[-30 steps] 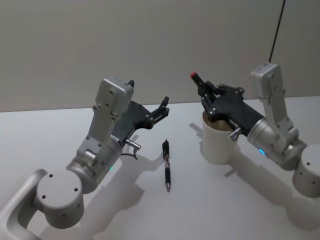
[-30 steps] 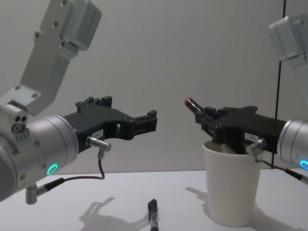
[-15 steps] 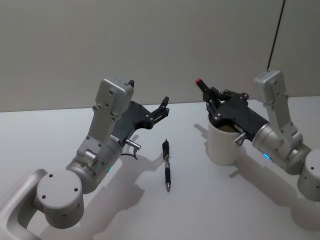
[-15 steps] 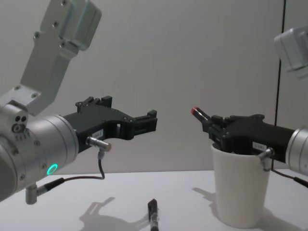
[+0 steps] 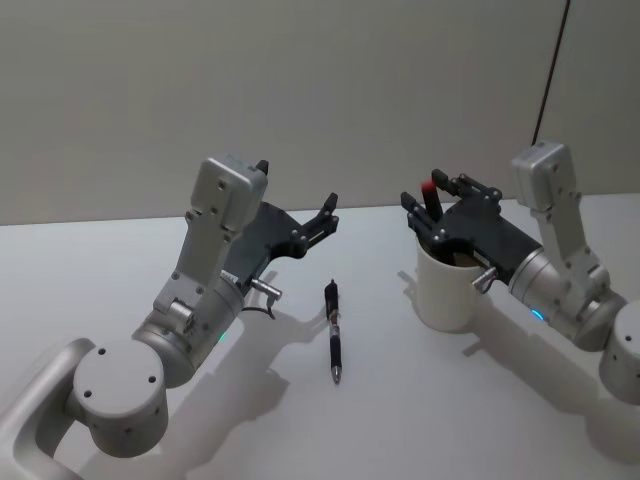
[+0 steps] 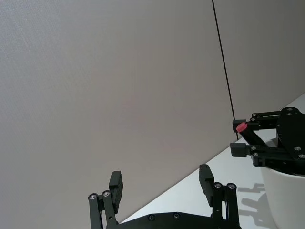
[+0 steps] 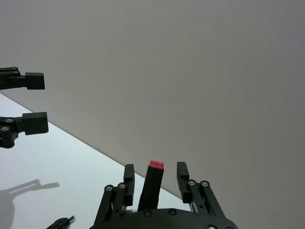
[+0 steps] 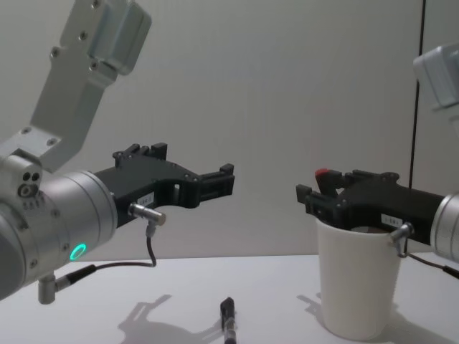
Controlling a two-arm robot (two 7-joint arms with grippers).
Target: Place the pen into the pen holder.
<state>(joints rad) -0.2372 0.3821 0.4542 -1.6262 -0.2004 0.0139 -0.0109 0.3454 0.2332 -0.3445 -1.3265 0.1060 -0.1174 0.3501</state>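
Hovering over the plain white paper cup (image 5: 445, 295) with the right gripper (image 5: 448, 196) opened, seemingly to let the red-tipped black pen (image 7: 152, 181) drop inside. Parked aside with the left gripper (image 6: 161, 177), open too.

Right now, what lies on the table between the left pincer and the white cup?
One black pen, flat on the table, clear of the left pincer and the cup; head view shows it.
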